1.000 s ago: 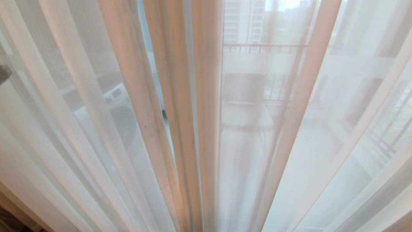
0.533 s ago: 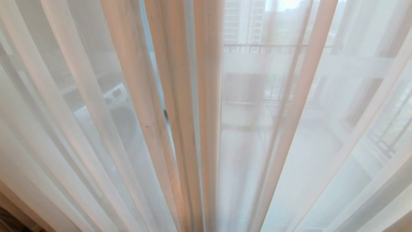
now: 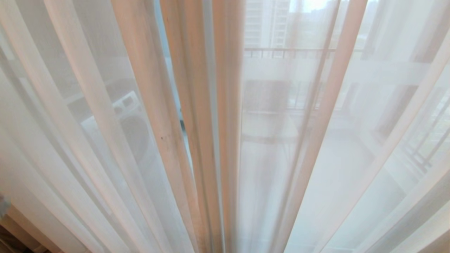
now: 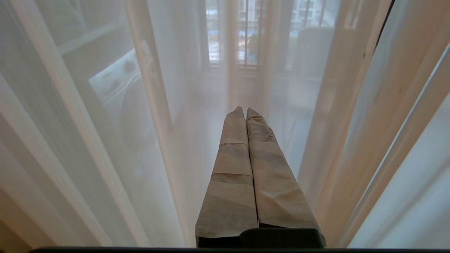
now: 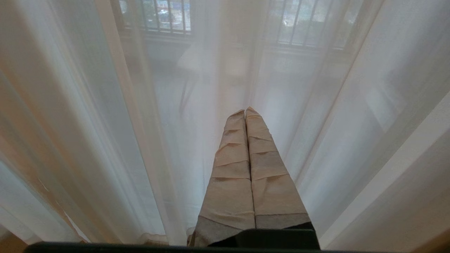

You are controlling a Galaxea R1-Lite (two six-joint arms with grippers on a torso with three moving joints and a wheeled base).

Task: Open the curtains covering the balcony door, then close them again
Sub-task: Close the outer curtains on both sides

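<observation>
Curtains fill the whole head view: thin white see-through panels hang in long folds, drawn across the glass, with a bunch of thicker-looking peach-toned folds gathered at the middle. A narrow slit between two of those middle folds shows a sliver of something dark behind. Through the fabric on the left a white washing machine shows dimly; through the fabric on the right a railing and tall buildings beyond it can be made out. Neither arm is clearly seen in the head view.

In the left wrist view the left gripper points at the curtains with its two tape-wrapped fingers pressed together along their length, nothing between them. The fabric hangs just ahead of the tips and to both sides; whether the tips touch it cannot be told. The washing machine shows through the cloth to one side.

In the right wrist view the right gripper likewise faces the curtains, its taped fingers pressed together and empty. Folds hang close around it, and window bars show hazily through the cloth beyond.
</observation>
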